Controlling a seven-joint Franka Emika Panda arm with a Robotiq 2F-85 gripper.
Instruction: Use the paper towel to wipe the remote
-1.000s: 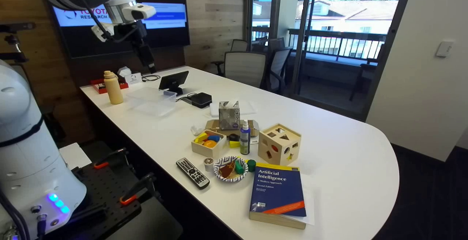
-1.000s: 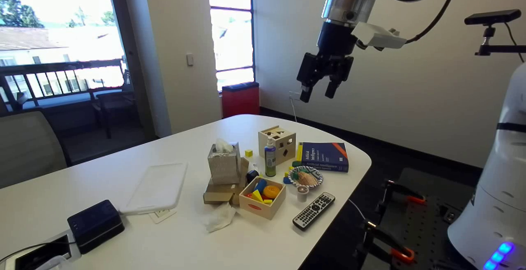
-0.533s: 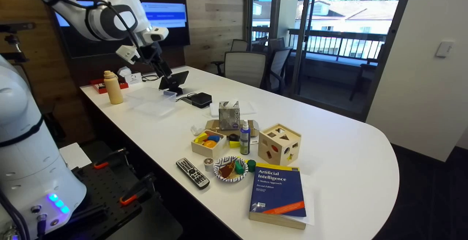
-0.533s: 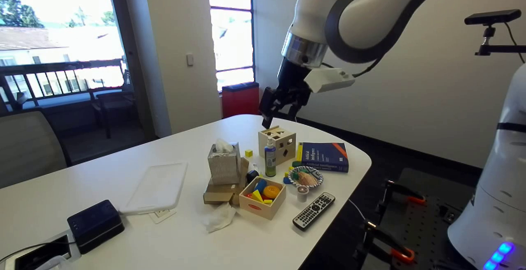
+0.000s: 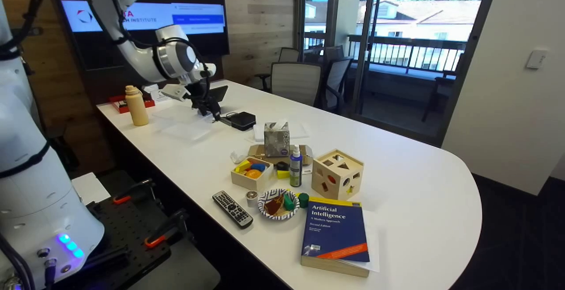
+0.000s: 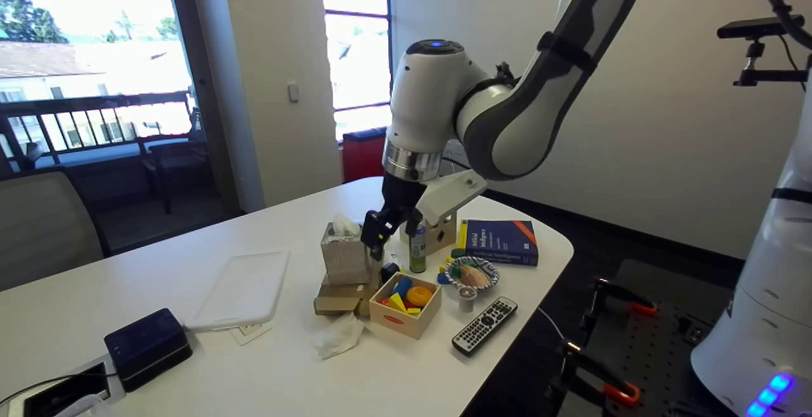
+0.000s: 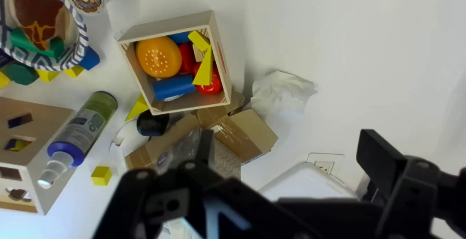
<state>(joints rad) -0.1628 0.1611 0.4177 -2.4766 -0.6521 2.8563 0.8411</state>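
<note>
The white desk [image 5: 419, 193] has a rounded end. Near one long edge lies the remote [image 5: 232, 209], buttons up, with a cup [image 5: 252, 199] just beside it, then the bowl [image 5: 279, 216]. The book [image 5: 334, 232] lies next along, partly over a sheet [image 5: 373, 246]. The spray [image 5: 295, 171] stands upright between the wooden box [image 5: 245, 180] and the cube [image 5: 337, 186], and a yellow block [image 7: 101, 176] rests near the cube. A carton [image 6: 339, 304] lies by the wooden box, a crumpled towel [image 7: 282, 93] just beside both. Farther along the desk come a white panel [image 6: 244, 290], a black box [image 6: 147, 350] and, well apart from the carton, an upright bottle [image 5: 137, 110].
</note>
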